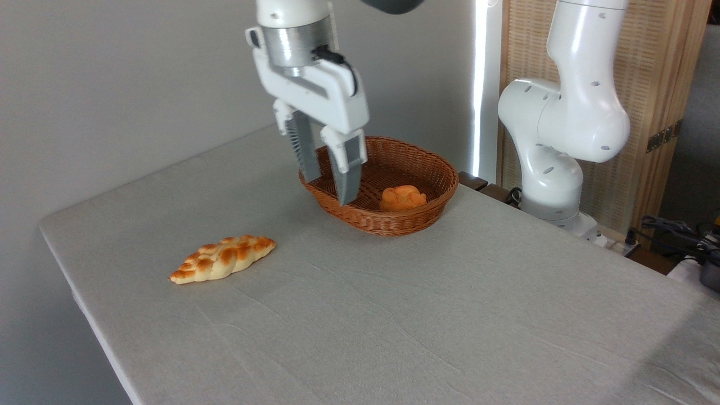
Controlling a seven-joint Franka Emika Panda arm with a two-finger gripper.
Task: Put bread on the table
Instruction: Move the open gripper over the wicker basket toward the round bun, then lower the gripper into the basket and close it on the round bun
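Inside the wicker basket [433, 169] lies the bread [403, 198], a small, lumpy orange-brown bun; the end effector [327, 190] hangs beside it, fingers apart and empty.

- a robot test setup in a home-like room, not a kitchen
- white arm [562, 129] mounted beside a cloth-covered table [450, 315]
- plain grey wall, woven wood screen [647, 67] behind
- loose cables [675, 230] at right
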